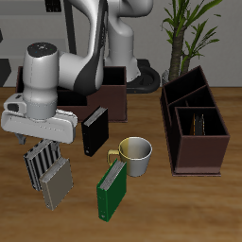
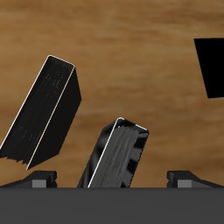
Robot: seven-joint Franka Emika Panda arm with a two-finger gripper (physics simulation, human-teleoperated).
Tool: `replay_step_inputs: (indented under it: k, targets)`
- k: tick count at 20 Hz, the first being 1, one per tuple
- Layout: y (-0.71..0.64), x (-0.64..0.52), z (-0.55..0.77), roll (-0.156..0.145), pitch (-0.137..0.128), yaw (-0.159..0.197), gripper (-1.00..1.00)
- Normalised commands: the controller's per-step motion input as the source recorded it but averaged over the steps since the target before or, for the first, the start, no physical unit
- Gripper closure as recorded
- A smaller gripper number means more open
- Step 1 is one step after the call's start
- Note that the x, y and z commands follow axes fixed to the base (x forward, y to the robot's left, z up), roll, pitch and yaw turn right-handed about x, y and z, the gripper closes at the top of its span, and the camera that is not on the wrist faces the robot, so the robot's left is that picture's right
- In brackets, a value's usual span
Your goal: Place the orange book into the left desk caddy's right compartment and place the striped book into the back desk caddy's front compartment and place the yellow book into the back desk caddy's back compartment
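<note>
Striped grey-and-black book (image 1: 40, 161) is upright on the wooden table (image 1: 189, 208) toward its left side, directly under the gripper (image 1: 45, 142). In the wrist view it sits between the two fingers (image 2: 39, 180), which are spread wide and hold nothing. A grey book (image 1: 58, 186) stands upright just beside it. Then comes an upright black book (image 1: 95, 130), a green book (image 1: 112, 189), and a cream mug (image 1: 137, 155). The dark brown left desk caddy (image 1: 197, 142) is well apart.
</note>
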Motion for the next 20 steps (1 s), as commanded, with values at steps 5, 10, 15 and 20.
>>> replay_step_inputs:
  k: [5, 10, 15, 20]
  targets:
    - [-0.03, 0.05, -0.21, -0.014, 0.016, -0.014, -1.0]
    - [-0.05, 0.03, -0.12, -0.006, 0.006, -0.035, -1.0]
    - [0.0, 0.04, -0.2, -0.002, 0.03, -0.035, -1.0]
    - [0.06, -0.02, -0.12, 0.001, 0.01, -0.001, 1.0]
